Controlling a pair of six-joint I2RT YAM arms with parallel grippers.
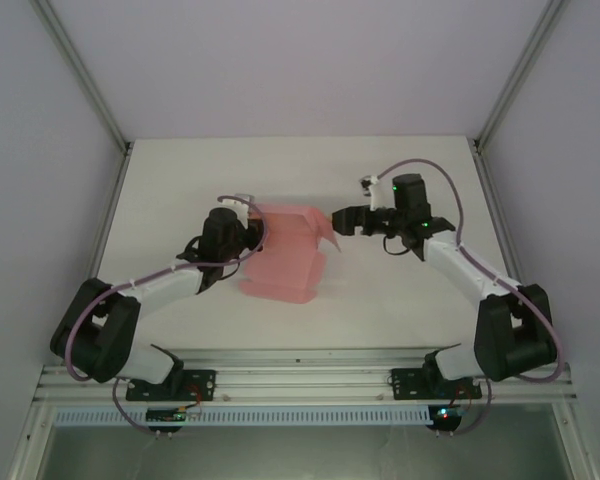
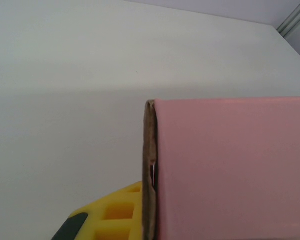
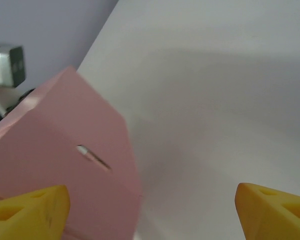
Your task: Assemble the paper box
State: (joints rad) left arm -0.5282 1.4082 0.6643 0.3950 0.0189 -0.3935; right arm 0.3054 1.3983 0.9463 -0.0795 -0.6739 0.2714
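Note:
The paper box [image 1: 285, 252] is a partly folded pink card sheet in the middle of the table, with one flap raised on its right side. My left gripper [image 1: 248, 232] is shut on the sheet's left edge. In the left wrist view the folded card edge [image 2: 151, 165] stands upright against a yellow finger [image 2: 115, 215], and the pink panel [image 2: 230, 170] hides the other finger. My right gripper [image 1: 338, 220] is open at the raised flap. In the right wrist view the slotted pink flap [image 3: 70, 150] reaches in beside the left fingertip [image 3: 35, 207]; the right fingertip [image 3: 275, 207] stands far off it.
The white table [image 1: 180, 190] runs back to the enclosure walls and two slanted metal posts [image 1: 90, 90]. An aluminium rail [image 1: 300, 375] with both arm bases lines the near edge. The left arm's camera block [image 3: 7, 65] shows behind the flap.

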